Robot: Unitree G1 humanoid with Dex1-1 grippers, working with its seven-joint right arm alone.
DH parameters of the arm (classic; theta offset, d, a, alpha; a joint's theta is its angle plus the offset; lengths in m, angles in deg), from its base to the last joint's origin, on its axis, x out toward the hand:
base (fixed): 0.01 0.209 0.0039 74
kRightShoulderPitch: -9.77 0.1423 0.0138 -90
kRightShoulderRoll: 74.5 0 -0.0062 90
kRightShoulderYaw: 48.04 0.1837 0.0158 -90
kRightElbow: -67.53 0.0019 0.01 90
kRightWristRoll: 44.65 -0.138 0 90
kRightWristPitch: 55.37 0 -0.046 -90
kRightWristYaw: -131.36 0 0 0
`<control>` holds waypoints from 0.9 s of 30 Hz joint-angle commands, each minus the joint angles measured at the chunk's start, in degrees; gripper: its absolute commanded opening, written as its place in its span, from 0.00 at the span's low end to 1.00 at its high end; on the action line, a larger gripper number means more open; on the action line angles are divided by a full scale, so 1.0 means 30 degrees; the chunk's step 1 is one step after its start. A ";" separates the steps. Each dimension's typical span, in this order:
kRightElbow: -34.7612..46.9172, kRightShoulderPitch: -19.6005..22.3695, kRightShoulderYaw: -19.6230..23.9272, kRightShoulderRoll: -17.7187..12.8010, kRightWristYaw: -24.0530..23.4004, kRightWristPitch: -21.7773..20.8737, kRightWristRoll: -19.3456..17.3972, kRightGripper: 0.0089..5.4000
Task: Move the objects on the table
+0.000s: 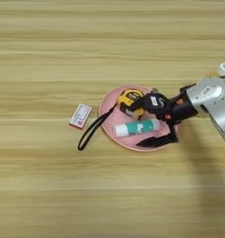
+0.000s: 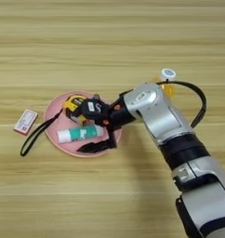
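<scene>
The surface (image 1: 49,186) looks like light wood planks with visible grain and a smooth, faintly satin finish. The pink plate (image 1: 109,132) looks like smooth plastic with a soft sheen. The tape measure (image 1: 129,98) has a glossy yellow-and-black plastic case and a matt black strap (image 1: 89,135) that looks like woven cloth. The white-and-green tube (image 1: 135,127) looks like smooth plastic. The small card (image 1: 80,115) looks like printed paper. The forearm (image 2: 156,111) is brushed silver metal; the tool (image 1: 144,122) is matt black plastic
</scene>
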 commanded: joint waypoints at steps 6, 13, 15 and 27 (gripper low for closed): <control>-0.0460 0.2216 0.0036 -0.0070 -0.0426 -0.0798 0.0799 0.99; -0.1097 0.2563 -0.0193 0.0128 -0.0339 -0.1107 0.1166 0.99; -0.1226 0.2625 -0.0246 0.0211 -0.0294 -0.1206 0.1301 0.99; -0.1756 0.2798 -0.0693 0.0494 -0.0305 -0.1786 0.2206 0.99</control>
